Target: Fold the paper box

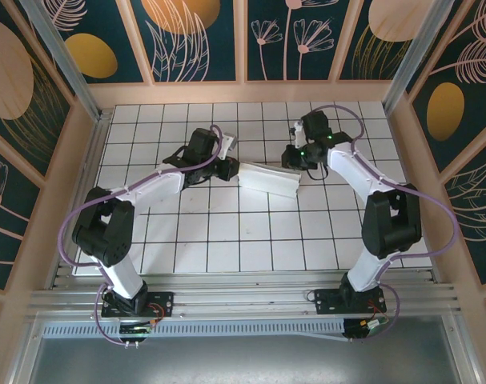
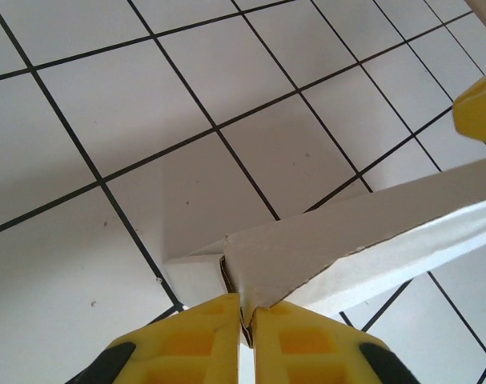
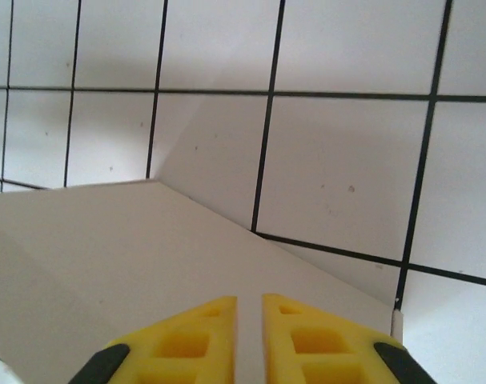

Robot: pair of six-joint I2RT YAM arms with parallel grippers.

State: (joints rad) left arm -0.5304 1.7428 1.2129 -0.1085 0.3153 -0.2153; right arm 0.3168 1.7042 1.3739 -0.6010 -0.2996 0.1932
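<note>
Overhead, paper box: the paper box [image 1: 268, 179] lay across the middle of the gridded table [image 1: 226, 240], its long side running left to right, between the two grippers.
Overhead, left gripper: the left gripper [image 1: 231, 169] met the box's left end.
Overhead, right gripper: the right gripper [image 1: 295, 162] sat at the box's far right corner.
Overhead, left arm: the left arm [image 1: 146, 192] rose from its base at the near left, elbow bent out to the left, forearm reaching right and far toward the box.
Overhead, right arm: the right arm [image 1: 363, 180] rose from the near right, folded at the elbow, forearm angled left and far, wrist tipped down over the box.
Left wrist, paper box: a white panel [image 2: 363, 232] ran from the fingertips up to the right, held clear of the tiles, with a shadow beneath it.
Left wrist, jaws: the left gripper [image 2: 247, 310] had its yellow fingers [image 2: 202, 336] pressed almost together, pinching a creased corner of the cardboard in the thin slit.
Left wrist, far end: one yellow finger of the right gripper [image 2: 476, 108] showed at the box's other end.
Right wrist, paper box: a broad white panel [image 3: 106, 256] spread left and below the fingertips, above the tiles.
Right wrist, jaws: the right gripper [image 3: 250, 308] had its fingers [image 3: 315, 340] drawn close, a narrow gap between them, with the panel's flat face showing behind that gap, not clamped.
</note>
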